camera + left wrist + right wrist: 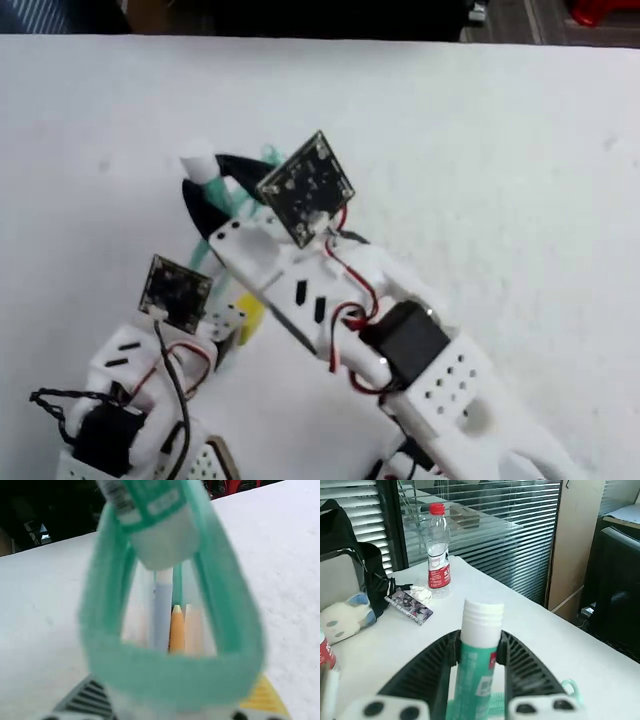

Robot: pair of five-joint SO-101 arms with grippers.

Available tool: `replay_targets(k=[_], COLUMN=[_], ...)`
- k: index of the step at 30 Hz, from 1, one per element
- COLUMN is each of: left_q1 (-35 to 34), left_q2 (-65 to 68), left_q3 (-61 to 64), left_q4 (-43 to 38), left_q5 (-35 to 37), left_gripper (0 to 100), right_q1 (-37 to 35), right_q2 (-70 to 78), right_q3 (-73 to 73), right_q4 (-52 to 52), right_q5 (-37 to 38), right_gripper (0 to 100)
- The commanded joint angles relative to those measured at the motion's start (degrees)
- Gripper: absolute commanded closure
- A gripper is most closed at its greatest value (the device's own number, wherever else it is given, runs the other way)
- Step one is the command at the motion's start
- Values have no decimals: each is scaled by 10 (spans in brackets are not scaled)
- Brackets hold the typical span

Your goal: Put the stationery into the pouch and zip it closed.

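Glue stick (480,630) at pouch (97,630) mouth

Right claw (479,641) pinches the white-capped stick at lower centre. The left wrist view adds the green-rimmed pouch gaping open, pens (176,630) inside. Left claw (236,320), lower left above the tabletop (480,150): grip cannot be told.

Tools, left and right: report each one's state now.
Left tool: at the pouch mouth, state cannot be told.
Right tool: closed on the glue stick.
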Motion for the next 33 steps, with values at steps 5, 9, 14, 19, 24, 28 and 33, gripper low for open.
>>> replay_targets(k=[5, 9, 14, 19, 24, 28, 33], left_q1=[-22, -73, -84, -83, -83, -83, -74], left_q2=[7, 7, 7, 7, 7, 7, 7], left_q3=[-26, 7, 14, 14, 15, 15, 15], left_q4=[-15, -67, -78, -78, -78, -78, -78], left_q5=[4, 52, 55, 55, 55, 55, 52], left_gripper=[752, 752, 753, 754, 753, 752, 754], right_q1=[-5, -6, -6, -4, -2, 7, 74], right_q2=[-15, -84, -222, -269, -269, -222, -71], right_q3=[86, 146, 239, 279, 215, 90, -94], right_q4=[-104, -73, -64, -60, -13, 61, 176], right_q5=[4, 3, 3, 7, 4, 3, -76], right_gripper=[982, 982, 982, 913, 748, 756, 757])
